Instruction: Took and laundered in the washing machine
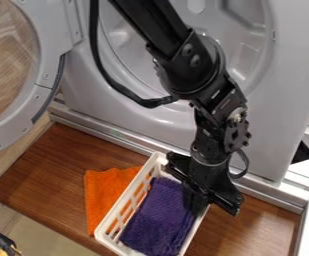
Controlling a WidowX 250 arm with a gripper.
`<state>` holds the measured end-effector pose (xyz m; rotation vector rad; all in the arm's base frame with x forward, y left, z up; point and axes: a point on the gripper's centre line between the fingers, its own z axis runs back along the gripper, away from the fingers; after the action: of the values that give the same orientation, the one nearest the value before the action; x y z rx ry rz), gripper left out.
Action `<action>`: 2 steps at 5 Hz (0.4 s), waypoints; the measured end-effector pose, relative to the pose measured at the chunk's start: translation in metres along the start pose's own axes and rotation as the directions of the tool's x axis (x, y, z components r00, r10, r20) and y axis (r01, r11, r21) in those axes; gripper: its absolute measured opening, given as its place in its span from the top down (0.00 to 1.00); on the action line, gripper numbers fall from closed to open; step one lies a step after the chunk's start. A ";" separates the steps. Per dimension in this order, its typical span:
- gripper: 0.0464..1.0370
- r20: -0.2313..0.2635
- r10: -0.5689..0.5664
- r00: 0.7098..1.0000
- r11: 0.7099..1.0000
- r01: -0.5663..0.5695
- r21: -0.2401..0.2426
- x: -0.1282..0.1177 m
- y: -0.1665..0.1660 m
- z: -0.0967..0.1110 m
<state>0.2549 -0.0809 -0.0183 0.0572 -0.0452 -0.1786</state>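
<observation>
One purple cloth (pixel 158 217), partly hidden

The purple cloth (pixel 158 217) is rough, basket (pixel 125 203) plastic, board (pixel 43 172) glossy wood, rail (pixel 98 128) perhaps metal.

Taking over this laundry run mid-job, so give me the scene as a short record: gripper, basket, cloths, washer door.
gripper: at the basket's upper right part, above the purple cloth; grip on it unclear
basket: white, slatted, on the wooden board
purple cloth: inside the basket
orange cloth: on the board, left of the basket
washer door: swung open
loading status: both cloths outside the washer
</observation>
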 end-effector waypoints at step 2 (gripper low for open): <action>0.99 0.062 0.008 0.998 0.999 -0.011 0.048 0.000 0.015 0.061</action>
<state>0.2540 -0.0695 0.0435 0.1001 -0.1115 -0.1703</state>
